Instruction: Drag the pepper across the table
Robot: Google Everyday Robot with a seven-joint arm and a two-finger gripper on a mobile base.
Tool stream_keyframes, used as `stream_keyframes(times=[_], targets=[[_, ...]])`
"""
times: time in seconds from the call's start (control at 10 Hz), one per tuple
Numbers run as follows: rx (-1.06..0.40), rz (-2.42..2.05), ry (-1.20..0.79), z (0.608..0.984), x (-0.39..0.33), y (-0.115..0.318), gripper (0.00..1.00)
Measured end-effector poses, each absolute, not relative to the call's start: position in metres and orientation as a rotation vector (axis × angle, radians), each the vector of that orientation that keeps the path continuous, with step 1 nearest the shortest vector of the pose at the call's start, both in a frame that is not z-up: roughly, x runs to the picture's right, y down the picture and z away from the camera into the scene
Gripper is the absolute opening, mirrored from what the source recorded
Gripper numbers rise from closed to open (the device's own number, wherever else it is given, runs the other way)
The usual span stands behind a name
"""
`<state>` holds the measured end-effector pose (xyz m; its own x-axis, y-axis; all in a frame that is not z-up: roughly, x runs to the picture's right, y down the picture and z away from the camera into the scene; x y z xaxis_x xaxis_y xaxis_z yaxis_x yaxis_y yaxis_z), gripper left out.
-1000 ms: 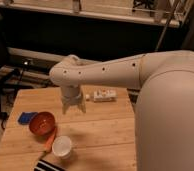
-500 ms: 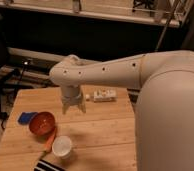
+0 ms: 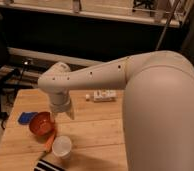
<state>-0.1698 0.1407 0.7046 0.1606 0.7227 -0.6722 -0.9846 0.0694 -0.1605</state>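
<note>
The pepper is a slim orange piece lying on the light wooden table, between the red-orange bowl and the white cup. My white arm reaches in from the right. My gripper points down over the table, just right of the bowl and above the pepper and cup. It holds nothing that I can see.
A blue object lies left of the bowl. A white packet lies near the table's far edge. A black-and-white striped thing sits at the front edge. My large arm body covers the table's right side.
The arm and gripper have shifted slightly left and down, closer to the bowl. The bowl, cup and pepper have not moved.
</note>
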Motion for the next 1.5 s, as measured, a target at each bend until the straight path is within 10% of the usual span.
stream_keyframes(times=[1.5], targets=[[-0.759, 1.162, 0.562, 0.736, -0.253, 0.266, 0.65]])
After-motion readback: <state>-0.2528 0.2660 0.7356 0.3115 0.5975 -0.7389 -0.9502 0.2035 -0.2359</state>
